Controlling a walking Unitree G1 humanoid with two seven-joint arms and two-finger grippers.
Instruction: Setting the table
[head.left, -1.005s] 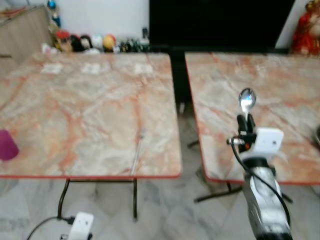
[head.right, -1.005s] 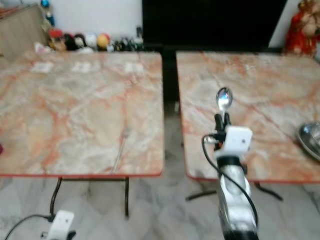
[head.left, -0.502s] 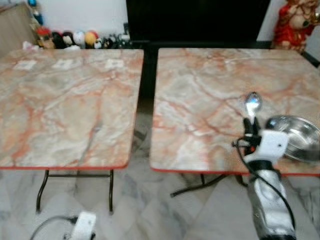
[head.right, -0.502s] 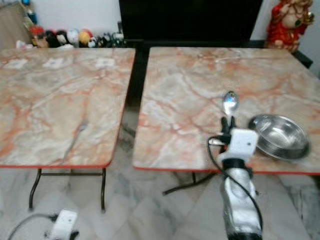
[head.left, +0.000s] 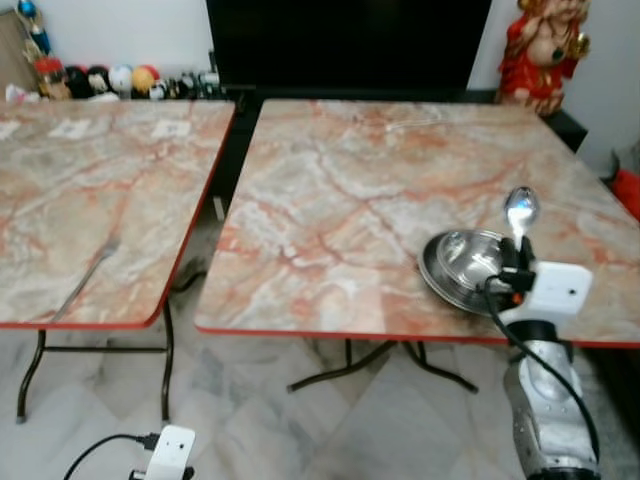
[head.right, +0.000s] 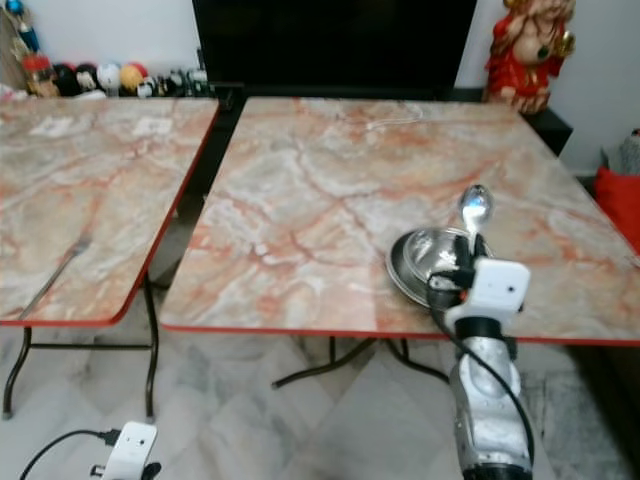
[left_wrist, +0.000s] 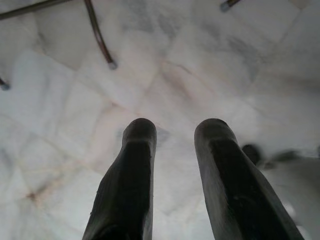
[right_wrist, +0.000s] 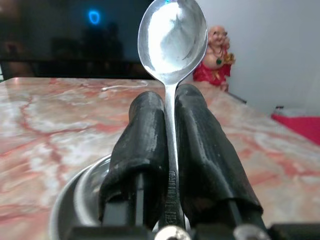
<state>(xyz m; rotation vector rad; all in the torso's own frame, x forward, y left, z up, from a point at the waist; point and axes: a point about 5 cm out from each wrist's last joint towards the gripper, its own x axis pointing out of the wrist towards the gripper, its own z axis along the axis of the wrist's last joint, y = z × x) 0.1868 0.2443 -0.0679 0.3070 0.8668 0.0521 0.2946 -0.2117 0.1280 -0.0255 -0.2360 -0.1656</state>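
At the far left of the head view we see a marble-patterned counter with a red edge (head.left: 90, 220), and a thin grey metal fork (head.left: 85, 278) lies near its front edge. Above the floor at lower left is the white camera housing of our left arm, with a black cable (head.left: 170, 452). Our left gripper (left_wrist: 175, 165) hangs low over the pale marble floor tiles (left_wrist: 75, 100), its two black fingers apart and holding nothing.

Across a narrow gap, the middle of the frame is taken by a second marble-patterned counter (head.left: 350, 200). Toward its lower right, close to the front edge, rests a shallow round stainless-steel bowl (head.left: 462, 268). Just in front of it, our right gripper (right_wrist: 170, 130) is clamped on the handle of a shiny silver spoon (head.left: 521, 210), which stands upright with its bowl at the top, in the right part of the frame. A red and gold figurine (head.left: 540, 50) sits beyond the counter at upper right.

We judge the step in hand to be bringing the spoon to its place beside the bowl. To do it well, we should reach forward over the counter edge, steer to one side of the bowl rather than over it, tip the spoon down until it lies nearly flat, and only then let the fingers part. We should keep the handle from knocking the bowl's rim, since the bowl sits near the edge and could slide off.
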